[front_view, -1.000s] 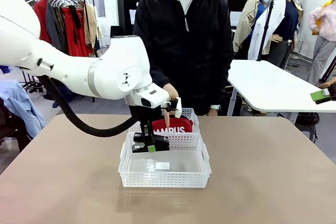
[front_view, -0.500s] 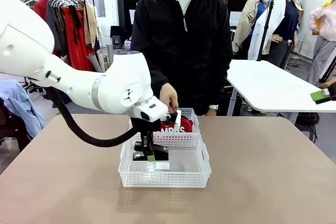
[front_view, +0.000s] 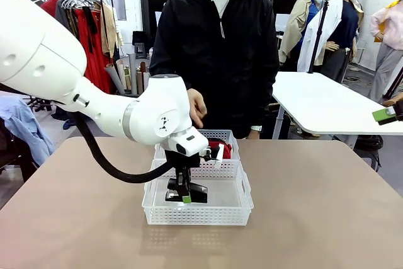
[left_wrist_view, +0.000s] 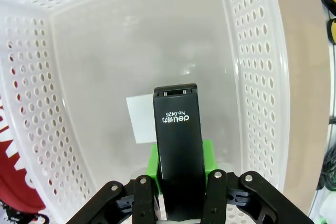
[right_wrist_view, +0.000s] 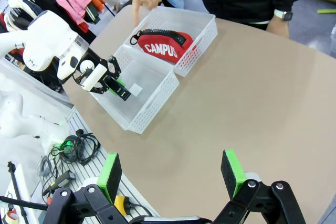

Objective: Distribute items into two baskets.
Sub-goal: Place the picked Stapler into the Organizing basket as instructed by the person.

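My left gripper (front_view: 186, 197) is shut on the black stapler (front_view: 189, 191) and holds it low inside the near basket (front_view: 198, 218). In the left wrist view the stapler (left_wrist_view: 177, 140) sticks out from between the green pads (left_wrist_view: 153, 162) over the near basket's floor (left_wrist_view: 105, 66). Whether it touches the floor I cannot tell. The red "CAMPUS" pouch (right_wrist_view: 163, 43) lies in the far basket (right_wrist_view: 205, 32), partly hidden by my arm in the front view (front_view: 220, 149). My right gripper (right_wrist_view: 170, 174) hangs open high above the table, holding nothing.
A person stands at the far side, one hand (front_view: 196, 106) raised above the far basket (front_view: 220, 168), its finger pointing down (right_wrist_view: 137, 4). A white label (left_wrist_view: 139, 120) is stuck on the near basket's floor. Bare tabletop (front_view: 315, 206) lies around both baskets.
My left arm has come down and lowered the stapler deeper into the near basket. The person's hand has lifted away from the pouch in the far basket.
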